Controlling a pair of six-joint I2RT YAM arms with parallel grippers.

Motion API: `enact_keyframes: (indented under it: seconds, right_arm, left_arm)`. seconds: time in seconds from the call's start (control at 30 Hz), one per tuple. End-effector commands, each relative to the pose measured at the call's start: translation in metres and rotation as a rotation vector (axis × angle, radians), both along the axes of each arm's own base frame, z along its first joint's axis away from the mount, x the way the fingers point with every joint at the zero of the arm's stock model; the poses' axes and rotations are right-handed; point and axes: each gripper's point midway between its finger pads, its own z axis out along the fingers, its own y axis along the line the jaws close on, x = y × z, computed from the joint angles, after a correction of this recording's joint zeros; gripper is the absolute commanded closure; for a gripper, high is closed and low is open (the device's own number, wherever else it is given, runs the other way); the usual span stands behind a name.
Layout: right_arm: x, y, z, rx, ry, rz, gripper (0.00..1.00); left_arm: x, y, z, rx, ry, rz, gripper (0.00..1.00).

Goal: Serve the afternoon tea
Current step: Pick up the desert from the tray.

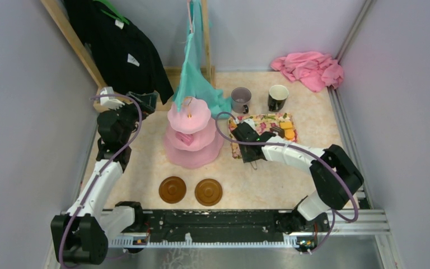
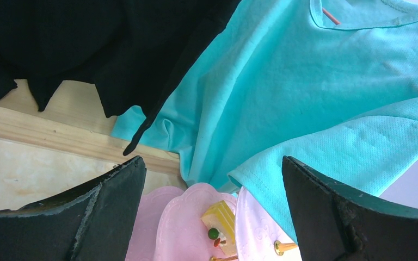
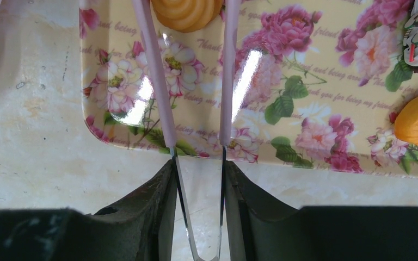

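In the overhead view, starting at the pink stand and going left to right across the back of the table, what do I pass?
pink tiered stand → grey mug → black mug → pink cloth

Ahead of the left gripper's wide jaws: teal fabric, black garment, pink stand between them. The right gripper's jaws hold tongs, flowered tray ahead.

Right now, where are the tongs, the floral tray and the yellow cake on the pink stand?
tongs (image 3: pixel 155 81), right wrist view, on one pink arm.
floral tray (image 3: pixel 326 109), right wrist view, on its bare printed surface.
yellow cake (image 2: pixel 220 217), left wrist view, on its yellow side.
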Motion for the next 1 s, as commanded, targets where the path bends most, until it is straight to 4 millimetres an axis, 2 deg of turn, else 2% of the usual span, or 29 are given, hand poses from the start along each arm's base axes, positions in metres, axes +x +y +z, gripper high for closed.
enact_keyframes:
  seconds: [0.0, 0.23, 0.53, 0.97]
  right_arm:
    - [0.017, 0.013, 0.031, 0.074, -0.081, 0.004, 0.75]
    - [0.018, 0.013, 0.049, 0.102, -0.118, 0.002, 0.83]
    - [0.015, 0.017, 0.066, 0.146, -0.150, 0.022, 0.84]
    - [0.006, 0.056, 0.094, 0.171, -0.199, 0.102, 0.84]
  left_arm:
    - [-0.001, 0.000, 0.008, -0.007, -0.037, -0.010, 0.01]
    - [-0.001, 0.001, 0.006, -0.005, -0.033, -0.002, 0.01]
    - [-0.001, 0.002, 0.004, -0.009, -0.027, 0.005, 0.01]
    - [0.000, 0.005, 0.001, -0.003, -0.018, 0.017, 0.01]
